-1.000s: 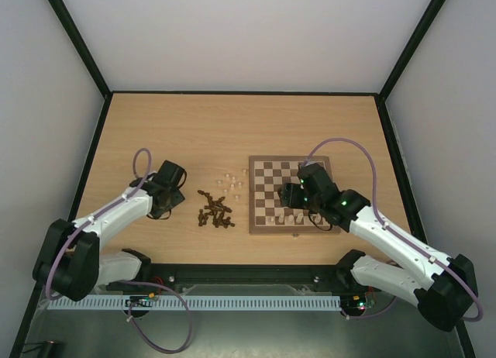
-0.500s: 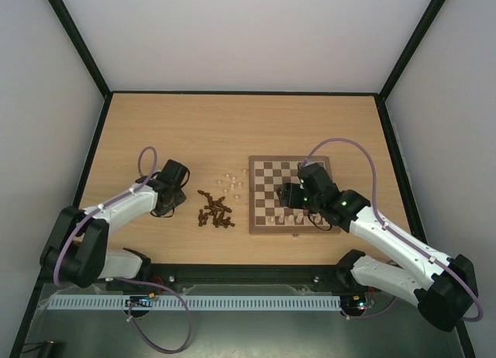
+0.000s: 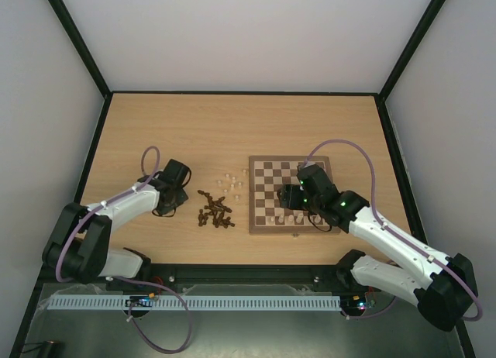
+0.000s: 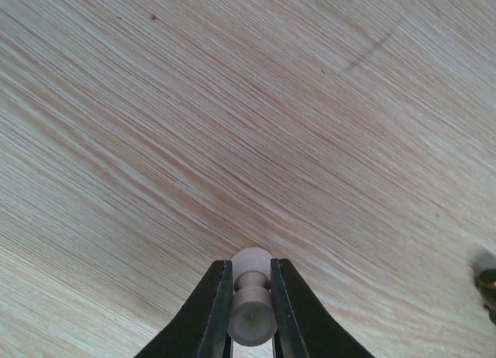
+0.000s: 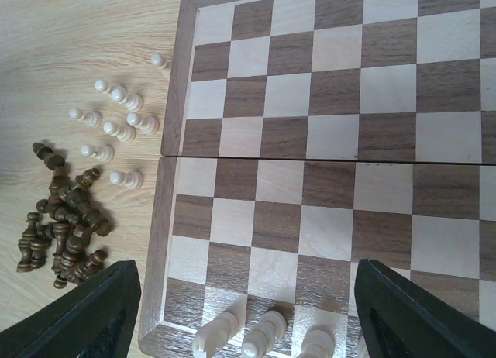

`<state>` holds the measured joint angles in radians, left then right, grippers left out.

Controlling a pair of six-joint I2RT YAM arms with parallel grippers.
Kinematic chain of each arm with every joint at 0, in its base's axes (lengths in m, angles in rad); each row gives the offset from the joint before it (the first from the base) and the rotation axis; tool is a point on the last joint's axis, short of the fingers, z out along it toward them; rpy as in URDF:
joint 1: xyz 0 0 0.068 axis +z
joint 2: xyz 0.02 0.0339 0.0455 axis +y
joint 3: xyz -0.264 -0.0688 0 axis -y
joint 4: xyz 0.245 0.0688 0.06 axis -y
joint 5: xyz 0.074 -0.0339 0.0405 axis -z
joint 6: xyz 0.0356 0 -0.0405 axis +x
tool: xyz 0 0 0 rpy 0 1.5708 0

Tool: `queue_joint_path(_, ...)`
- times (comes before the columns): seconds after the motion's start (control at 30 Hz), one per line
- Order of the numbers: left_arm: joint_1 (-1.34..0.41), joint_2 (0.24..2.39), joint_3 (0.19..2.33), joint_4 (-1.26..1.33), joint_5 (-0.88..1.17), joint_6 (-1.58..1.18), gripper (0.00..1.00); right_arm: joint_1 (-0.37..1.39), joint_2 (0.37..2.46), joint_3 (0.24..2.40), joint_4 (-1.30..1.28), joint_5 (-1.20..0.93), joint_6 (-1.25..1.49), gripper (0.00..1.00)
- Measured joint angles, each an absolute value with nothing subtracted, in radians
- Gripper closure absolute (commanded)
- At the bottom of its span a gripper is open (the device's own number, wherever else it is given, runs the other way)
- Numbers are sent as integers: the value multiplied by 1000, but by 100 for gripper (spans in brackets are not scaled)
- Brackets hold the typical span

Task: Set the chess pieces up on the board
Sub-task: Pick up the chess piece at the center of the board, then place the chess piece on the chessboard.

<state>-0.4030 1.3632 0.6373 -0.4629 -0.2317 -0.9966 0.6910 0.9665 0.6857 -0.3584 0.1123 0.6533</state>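
Gripping one pale pawn [image 4: 252,300], the left gripper [image 4: 251,266] has its fingers [image 4: 218,308] closed on the stem. The head pokes out past the tips and the base faces the wrist. It hangs over bare table [image 4: 232,102], left of the dark heap [image 3: 215,211] and well apart from the board [image 3: 267,176]. Can't tell whether the pawn touches the wood. Pinching the narrow neck probably keeps such a tiny piece from slipping in transit, though head-first it likely needs turning before it can stand.

The other loose pale pieces [image 5: 116,118] lie just outside the board's left frame, with the dark ones piled nearer the arms. A few pale pieces [image 5: 263,335] already stand on the board's near row, so setup looks early, with no dark piece on the board.

The right gripper [image 5: 246,269] sits above that near row with its jaws spread wide and nothing between them. It is probably parked there after a placement or waiting for a handover.

Versus a second ago, the left arm's elbow has swung in and its gripper has edged slightly toward the heap and board. The right arm, the board and all the piles are unchanged.
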Motion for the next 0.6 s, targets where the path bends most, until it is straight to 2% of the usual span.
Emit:
queue_joint_path(0.17, -480, 1359, 688, -513, -234, -967, 97, 691, 966, 688, -361, 118, 632, 23)
queue_joint_path(0.43, -767, 1316, 940, -574, -234, -851, 95, 691, 920, 743, -402, 168, 613, 23)
queue_joint_path(0.6, -923, 1375, 1100, -624, -244, -810, 95, 691, 874, 769, -432, 194, 613, 23)
